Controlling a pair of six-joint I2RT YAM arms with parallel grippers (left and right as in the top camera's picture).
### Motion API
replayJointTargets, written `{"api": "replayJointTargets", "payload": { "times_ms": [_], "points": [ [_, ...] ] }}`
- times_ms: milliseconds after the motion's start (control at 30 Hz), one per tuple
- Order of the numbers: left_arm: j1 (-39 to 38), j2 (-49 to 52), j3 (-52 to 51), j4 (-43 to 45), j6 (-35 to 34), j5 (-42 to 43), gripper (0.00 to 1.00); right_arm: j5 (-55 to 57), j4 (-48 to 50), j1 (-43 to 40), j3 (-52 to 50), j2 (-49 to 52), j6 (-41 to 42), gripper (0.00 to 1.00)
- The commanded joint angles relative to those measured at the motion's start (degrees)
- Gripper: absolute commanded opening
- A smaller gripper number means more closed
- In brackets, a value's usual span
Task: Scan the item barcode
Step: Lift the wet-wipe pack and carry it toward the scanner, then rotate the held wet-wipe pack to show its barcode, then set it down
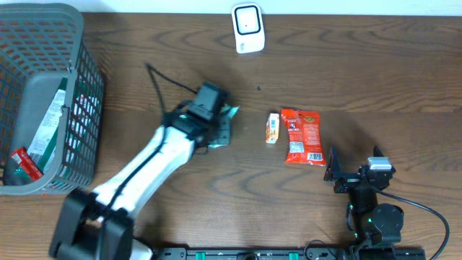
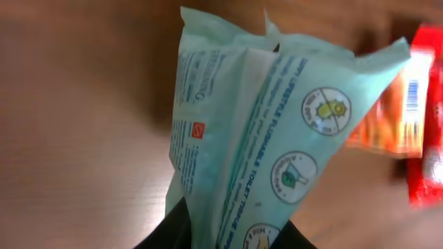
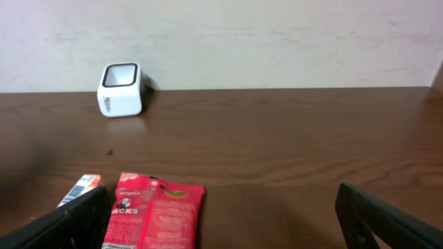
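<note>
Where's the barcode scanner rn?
Overhead view: the barcode scanner stands centre at the far edge of the table, beyond the red snack pack and small box.

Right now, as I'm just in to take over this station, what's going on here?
The left gripper is shut on a pale green tissue pack, held over the middle of the table. The white scanner stands at the far edge, well apart from the pack. The right gripper is open and holds nothing. A red snack pack and a small orange box lie side by side on the table.
</note>
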Motion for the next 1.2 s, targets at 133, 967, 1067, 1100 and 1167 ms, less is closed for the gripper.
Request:
{"api": "replayJointTargets", "payload": {
  "times_ms": [133,967,1067,1100,1167],
  "points": [
    [-3.56,6.01,1.31,7.06,-1.77,-4.13,0.68,0.55,-0.2,-0.31,-0.04,-0.22,0.94,0.99],
    [-3.43,9.84,2.78,13.84,4.17,16.7,0.08,0.55,-0.2,-0.31,-0.04,-0.22,0.94,0.99],
    [-3.63,11.87,2.73,15.3,4.17,17.7,0.08,0.55,-0.2,-0.31,-0.04,-0.22,0.94,0.99],
    [-3.63,12.15,2.73,15.72,4.17,18.01,0.08,0.55,-0.2,-0.31,-0.04,-0.22,0.94,0.99],
    [-3.63,12.59,2.73,16.41,2.97,18.56,0.08,0.55,-0.2,-0.31,-0.04,-0.22,0.94,0.99]
  ]
}}
